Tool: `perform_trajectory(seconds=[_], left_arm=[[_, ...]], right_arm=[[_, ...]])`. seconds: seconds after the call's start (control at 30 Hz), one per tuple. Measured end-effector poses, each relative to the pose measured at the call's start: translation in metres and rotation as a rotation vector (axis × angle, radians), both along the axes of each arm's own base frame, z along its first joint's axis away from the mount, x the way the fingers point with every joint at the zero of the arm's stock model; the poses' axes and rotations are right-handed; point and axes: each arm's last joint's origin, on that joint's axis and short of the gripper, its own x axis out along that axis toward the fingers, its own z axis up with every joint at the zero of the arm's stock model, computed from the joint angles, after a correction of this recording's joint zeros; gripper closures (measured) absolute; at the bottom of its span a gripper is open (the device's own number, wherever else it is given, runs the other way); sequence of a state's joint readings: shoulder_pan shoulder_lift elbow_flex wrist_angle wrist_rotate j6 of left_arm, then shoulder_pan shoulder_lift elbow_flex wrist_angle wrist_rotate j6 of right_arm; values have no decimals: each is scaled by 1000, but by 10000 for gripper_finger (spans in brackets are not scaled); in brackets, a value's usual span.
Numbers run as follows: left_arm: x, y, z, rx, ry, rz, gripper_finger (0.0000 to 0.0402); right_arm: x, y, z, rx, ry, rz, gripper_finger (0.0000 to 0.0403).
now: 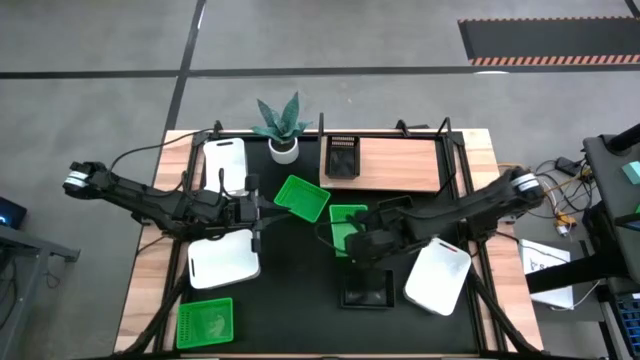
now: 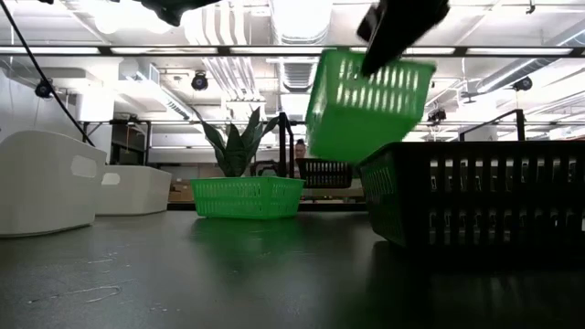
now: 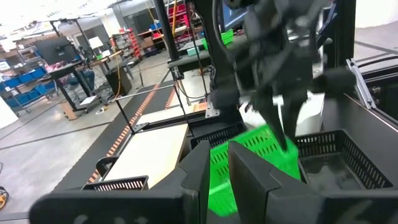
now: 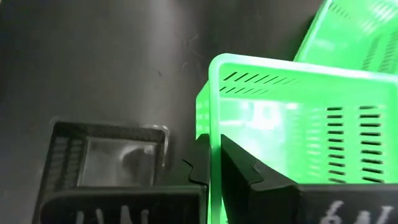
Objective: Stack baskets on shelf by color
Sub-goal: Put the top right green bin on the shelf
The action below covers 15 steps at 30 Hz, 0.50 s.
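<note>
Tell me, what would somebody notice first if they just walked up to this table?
Probably the bright green basket hanging in the air near the table's middle, its rim pinched by the right gripper. Another green basket sits tilted just beside it. At the back, a black basket rests on the wooden shelf.
</note>
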<state>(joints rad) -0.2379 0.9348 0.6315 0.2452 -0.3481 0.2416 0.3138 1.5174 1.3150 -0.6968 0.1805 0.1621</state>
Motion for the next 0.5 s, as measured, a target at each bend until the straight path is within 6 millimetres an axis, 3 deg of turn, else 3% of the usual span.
perform_trajectory(seconds=[0.23, 0.5], left_arm=[[0, 0, 0, 0, -1, 0, 360], [0, 0, 0, -1, -1, 0, 360]], right_arm=[[-27, -17, 35, -167, -52, 94, 392], [-47, -65, 49, -292, 5, -12, 392]])
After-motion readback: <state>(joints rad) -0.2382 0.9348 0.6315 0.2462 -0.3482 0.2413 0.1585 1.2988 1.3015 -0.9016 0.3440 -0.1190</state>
